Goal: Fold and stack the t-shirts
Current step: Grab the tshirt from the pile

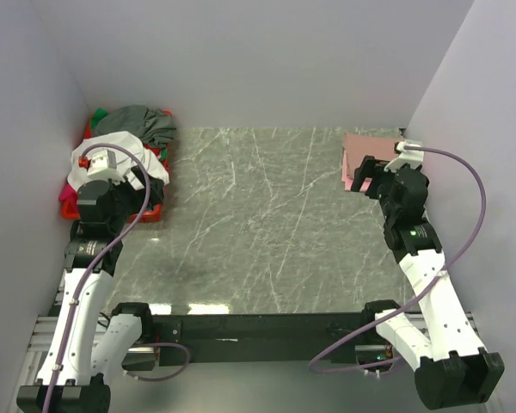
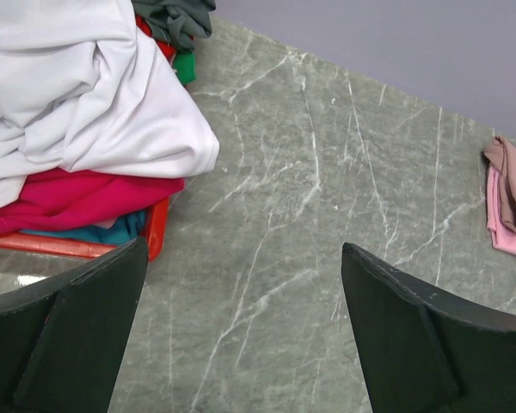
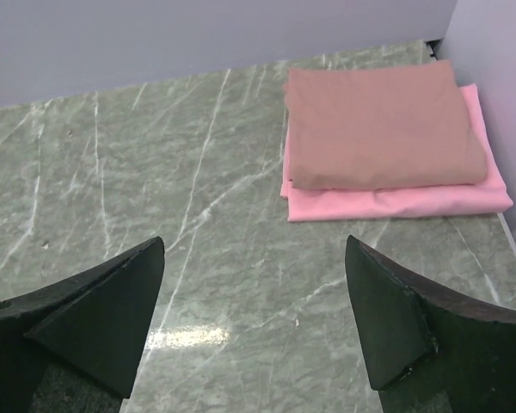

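A pile of unfolded t-shirts fills the red basket [image 1: 150,213] at the far left: a white one [image 2: 77,95] on top, a grey one [image 2: 176,17] behind, magenta [image 2: 77,194] and green [image 2: 184,67] underneath. At the far right corner lies a folded stack, a dusty-pink shirt [image 3: 378,125] on a pale pink one [image 3: 396,202]. My left gripper [image 2: 245,327] is open and empty, just right of the basket over the bare table. My right gripper [image 3: 254,318] is open and empty, a little short of the folded stack [image 1: 365,146].
The grey marble table [image 1: 258,224] spans the space between basket and stack. Pale walls close in at the back, left and right; the right wall runs just beside the folded stack. The basket's red rim [image 2: 157,225] is close to my left finger.
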`<state>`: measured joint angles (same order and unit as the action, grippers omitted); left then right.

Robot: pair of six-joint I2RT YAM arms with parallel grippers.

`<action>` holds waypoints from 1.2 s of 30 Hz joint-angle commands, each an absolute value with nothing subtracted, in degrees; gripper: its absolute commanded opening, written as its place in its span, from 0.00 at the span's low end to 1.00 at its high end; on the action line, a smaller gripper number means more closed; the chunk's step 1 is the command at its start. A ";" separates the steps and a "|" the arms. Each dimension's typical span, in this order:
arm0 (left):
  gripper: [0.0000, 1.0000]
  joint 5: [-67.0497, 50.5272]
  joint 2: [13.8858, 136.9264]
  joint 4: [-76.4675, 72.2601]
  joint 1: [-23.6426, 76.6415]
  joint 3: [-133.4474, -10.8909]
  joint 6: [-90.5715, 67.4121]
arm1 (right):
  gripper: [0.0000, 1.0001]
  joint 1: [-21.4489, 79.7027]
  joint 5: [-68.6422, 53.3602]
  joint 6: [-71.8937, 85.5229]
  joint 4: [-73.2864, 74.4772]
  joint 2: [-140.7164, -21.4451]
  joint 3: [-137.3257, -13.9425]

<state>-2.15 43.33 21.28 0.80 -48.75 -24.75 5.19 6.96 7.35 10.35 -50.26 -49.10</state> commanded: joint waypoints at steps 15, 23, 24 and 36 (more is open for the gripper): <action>0.99 -6.94 61.24 18.62 -14.75 -58.87 -43.12 | 0.93 1.58 -25.58 -9.84 17.31 -47.99 -48.78; 0.84 -0.18 83.83 30.31 -16.52 -77.41 -48.78 | 0.93 1.14 -26.89 -10.46 17.84 -47.72 -48.78; 0.79 2.17 87.68 31.02 -16.52 -80.56 -48.78 | 0.93 1.14 -27.16 -10.46 18.02 -47.72 -48.78; 0.72 8.00 111.43 40.70 -14.68 -102.04 -41.58 | 0.93 1.14 -27.42 -10.28 18.19 -48.87 -48.87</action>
